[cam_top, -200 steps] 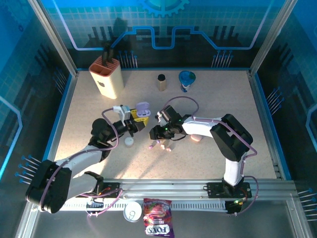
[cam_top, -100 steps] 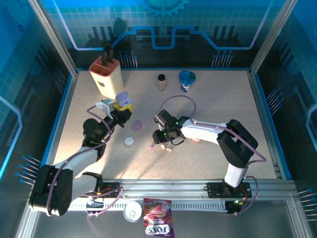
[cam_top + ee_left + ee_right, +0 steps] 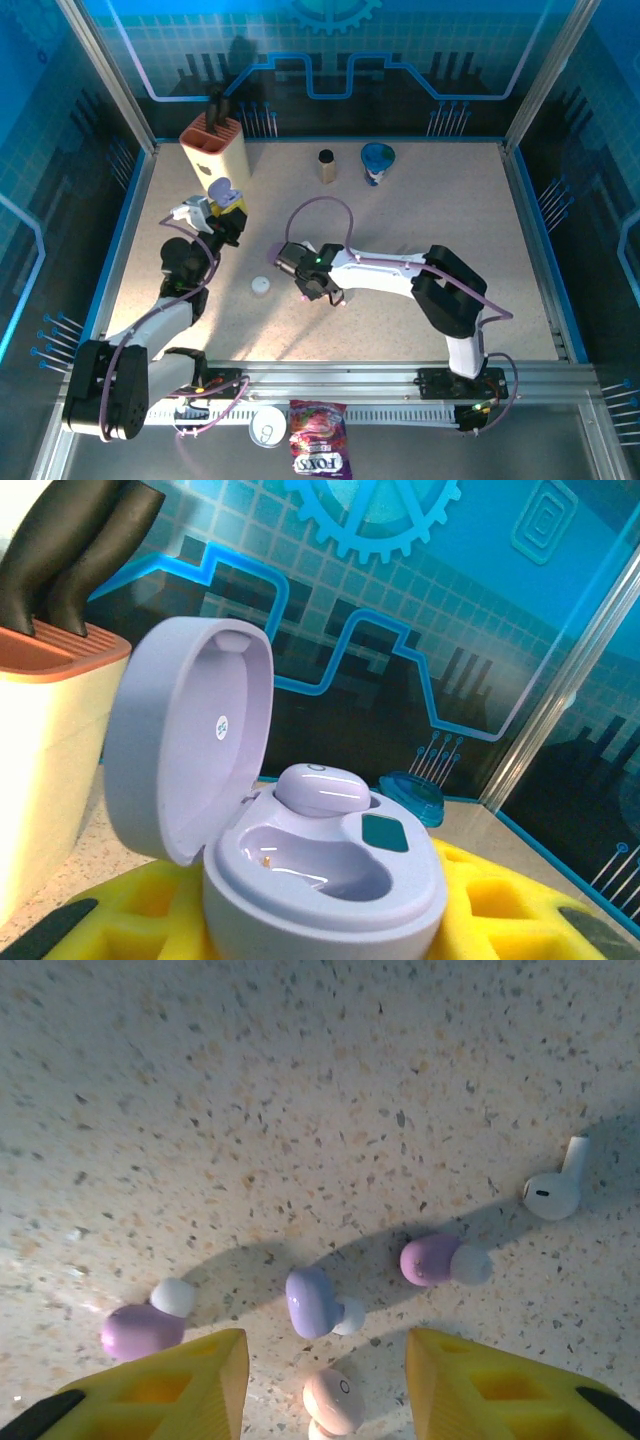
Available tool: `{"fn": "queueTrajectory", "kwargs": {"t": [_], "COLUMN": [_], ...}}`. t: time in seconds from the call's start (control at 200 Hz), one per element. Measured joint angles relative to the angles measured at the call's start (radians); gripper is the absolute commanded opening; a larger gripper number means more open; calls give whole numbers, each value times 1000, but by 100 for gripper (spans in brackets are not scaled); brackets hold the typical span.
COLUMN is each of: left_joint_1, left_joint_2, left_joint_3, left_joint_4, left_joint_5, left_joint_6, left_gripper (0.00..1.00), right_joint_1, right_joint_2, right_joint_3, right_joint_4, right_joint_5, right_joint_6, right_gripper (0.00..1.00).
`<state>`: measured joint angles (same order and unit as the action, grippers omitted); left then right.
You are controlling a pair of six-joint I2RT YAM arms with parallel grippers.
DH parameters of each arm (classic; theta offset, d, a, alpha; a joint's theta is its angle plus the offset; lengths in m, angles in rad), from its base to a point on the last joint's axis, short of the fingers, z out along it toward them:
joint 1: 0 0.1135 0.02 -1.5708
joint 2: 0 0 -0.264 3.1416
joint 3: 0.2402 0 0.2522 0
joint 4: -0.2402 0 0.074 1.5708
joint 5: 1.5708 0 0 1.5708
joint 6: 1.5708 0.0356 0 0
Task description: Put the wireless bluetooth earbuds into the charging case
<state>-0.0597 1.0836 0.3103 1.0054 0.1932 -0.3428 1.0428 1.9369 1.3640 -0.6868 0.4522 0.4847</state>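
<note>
**Right claw** (image 3: pixel 325 1355) — yellow fingers (image 3: pixel 170 1395) standing well apart, gripping nothing, hovering low over the speckled worktop (image 3: pixel 300 1080).
- Pink earbud (image 3: pixel 333 1402) lying in the gap between the fingers, its lower part running off the frame edge.
- Lilac-blue earbud (image 3: pixel 310 1303) lying just beyond the fingertips.
- Two purple earbuds flanking it: one (image 3: pixel 140 1330) just ahead of one finger, the other (image 3: pixel 430 1258) farther out on the opposite side.
- White stemmed earbud (image 3: pixel 553 1192) lying apart from the cluster.
- All five are resting loose on the worktop, with shadows falling across them.

**Left claw** (image 3: pixel 222 207) — holding the lilac charging case (image 3: pixel 320 880) between its fingers, lid standing open.
- Seated earbud (image 3: pixel 320 788) sitting in the far well; the near well is showing its bare floor.
- The fingers themselves are running off the bottom of the wrist view.

**Surroundings**
- Knife block (image 3: pixel 215 152) standing just behind the left claw.
- Dark cylinder (image 3: pixel 326 165) and blue cup (image 3: pixel 378 160) standing at the far edge.
- Small white round object (image 3: pixel 261 286) lying between the arms; what it is cannot be told.
- Sweets bag (image 3: pixel 317 450) and tin (image 3: pixel 268 428) lying by the near rail.

From above, the right wrist is covering most of the loose earbuds.
</note>
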Motion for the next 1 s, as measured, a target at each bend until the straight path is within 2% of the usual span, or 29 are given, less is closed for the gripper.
{"fn": "queueTrajectory", "kwargs": {"t": [0.59, 1.0], "left_joint_1": [5, 6], "left_joint_2": [-13, -12], "left_joint_3": [-12, -12], "left_joint_4": [-8, -8], "left_joint_5": [-2, 5], "left_joint_6": [-4, -18], "left_gripper": [32, 32], "right_joint_1": [25, 25], "right_joint_2": [163, 212], "right_joint_3": [185, 228], "right_joint_4": [-127, -203], "right_joint_5": [49, 70], "right_joint_6": [-61, -75], "right_gripper": [34, 29]}}
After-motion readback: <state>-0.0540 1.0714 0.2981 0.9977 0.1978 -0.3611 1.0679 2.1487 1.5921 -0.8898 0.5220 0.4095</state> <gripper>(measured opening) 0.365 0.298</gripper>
